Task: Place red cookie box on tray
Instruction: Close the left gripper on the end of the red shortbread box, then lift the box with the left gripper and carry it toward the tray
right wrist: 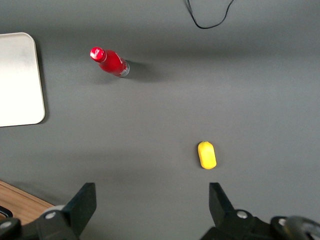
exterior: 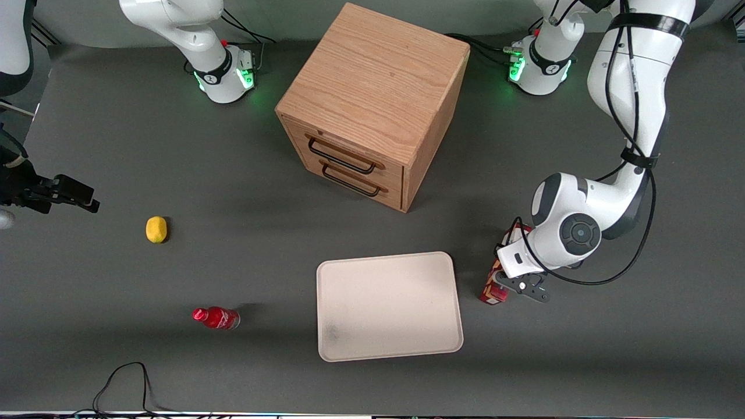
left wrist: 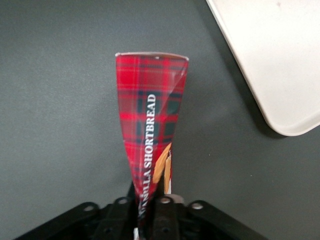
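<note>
— Red cookie box: where was it, and who had it?

— It stood beside the tray, just off the tray's edge toward the working arm's end of the table, not on it. The left gripper was closed around the middle of the box, fingers pinching the broad faces, the carton lying roughly level and reaching out on both sides of it.

— How would it likely handle?

— A long slim cardboard carton, so probably light. Its walls looked thin: in the wrist view the tartan panel seemed creased near one end, so hard squeezing could crush it, and shortbread breaks easily.

— Was the hold well placed?

— Judging by the views, a grip near the middle leaves a free length on each side, so the hold should be fairly steady.
</note>
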`<control>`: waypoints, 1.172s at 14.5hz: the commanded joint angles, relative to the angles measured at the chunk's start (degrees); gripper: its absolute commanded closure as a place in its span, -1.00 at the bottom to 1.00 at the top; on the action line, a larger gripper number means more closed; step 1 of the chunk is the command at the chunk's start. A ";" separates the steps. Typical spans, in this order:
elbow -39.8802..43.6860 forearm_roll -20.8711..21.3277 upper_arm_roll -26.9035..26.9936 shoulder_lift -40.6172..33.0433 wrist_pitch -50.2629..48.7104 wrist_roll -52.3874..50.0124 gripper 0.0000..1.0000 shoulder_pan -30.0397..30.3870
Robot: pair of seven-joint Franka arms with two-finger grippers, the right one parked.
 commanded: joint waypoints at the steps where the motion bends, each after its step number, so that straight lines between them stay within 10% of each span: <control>1: -1.27 0.73 -0.04 -1.04 0.83 0.15 1.00 0.32; 17: 15.69 -0.50 0.31 -19.06 -37.59 0.51 1.00 0.94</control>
